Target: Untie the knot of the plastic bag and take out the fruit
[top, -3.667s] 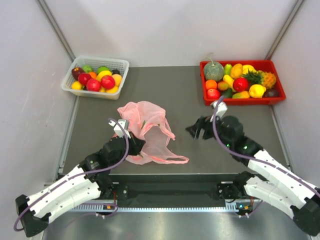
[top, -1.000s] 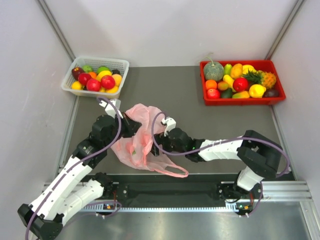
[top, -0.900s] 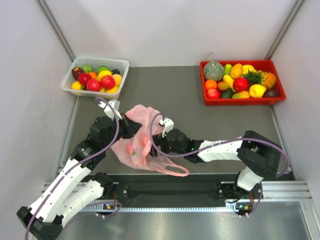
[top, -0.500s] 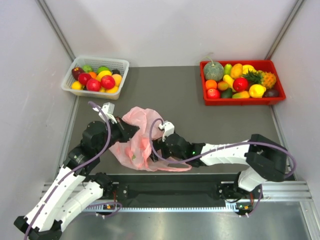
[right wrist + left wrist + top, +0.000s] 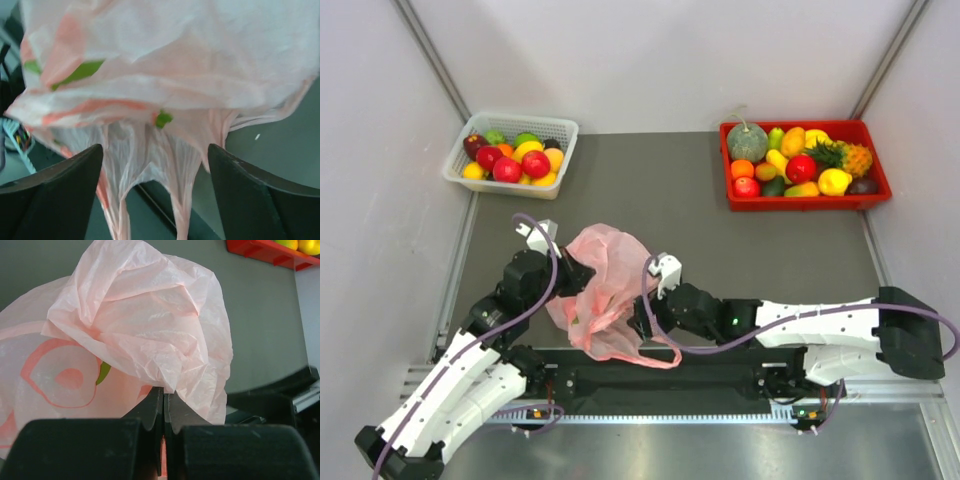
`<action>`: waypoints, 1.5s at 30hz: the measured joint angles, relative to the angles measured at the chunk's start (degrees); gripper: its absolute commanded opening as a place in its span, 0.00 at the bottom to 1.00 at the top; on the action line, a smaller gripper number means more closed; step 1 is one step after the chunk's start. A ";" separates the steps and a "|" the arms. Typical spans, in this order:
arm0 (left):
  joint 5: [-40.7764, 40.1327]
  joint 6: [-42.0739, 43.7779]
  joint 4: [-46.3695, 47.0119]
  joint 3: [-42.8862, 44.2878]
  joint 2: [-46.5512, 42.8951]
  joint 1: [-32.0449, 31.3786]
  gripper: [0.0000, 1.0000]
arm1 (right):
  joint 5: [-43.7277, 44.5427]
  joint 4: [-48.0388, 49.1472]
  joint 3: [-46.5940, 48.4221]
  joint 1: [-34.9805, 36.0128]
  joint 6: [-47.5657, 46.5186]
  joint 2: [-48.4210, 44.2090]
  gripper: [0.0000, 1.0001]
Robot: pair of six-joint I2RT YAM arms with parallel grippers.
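Pinching top fold of pink bag (image 5: 605, 290) in left gripper (image 5: 163, 405), near table (image 5: 770, 230) edge; holding right gripper (image 5: 155, 152) splayed wide. Thin, limp, slippery film, likely; best gripped at bunched handle strips (image 5: 182, 200). Knot not made out.

Seen from above, the pink bag (image 5: 605, 290) is behind the fingertips of the left claw (image 5: 163, 405) and the right claw (image 5: 155, 200). No fruit can be made out inside, only coloured patches on the plastic. The right wrist view is blurred, the bag runs off its upper edge, and the knot cannot be told apart among the hanging folds.
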 measured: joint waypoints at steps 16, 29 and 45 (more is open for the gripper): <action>-2.32 -2.89 1.60 -0.42 1.18 0.00 0.00 | 3.21 2.93 10.38 5.95 -5.22 20.13 0.87; -2.29 -3.08 5.14 -5.09 2.69 0.00 0.00 | 20.13 8.68 16.81 3.74 -8.20 29.29 1.00; -2.19 -3.56 10.78 -9.68 3.56 0.15 0.00 | 7.98 15.80 16.22 -3.80 -10.45 36.81 0.40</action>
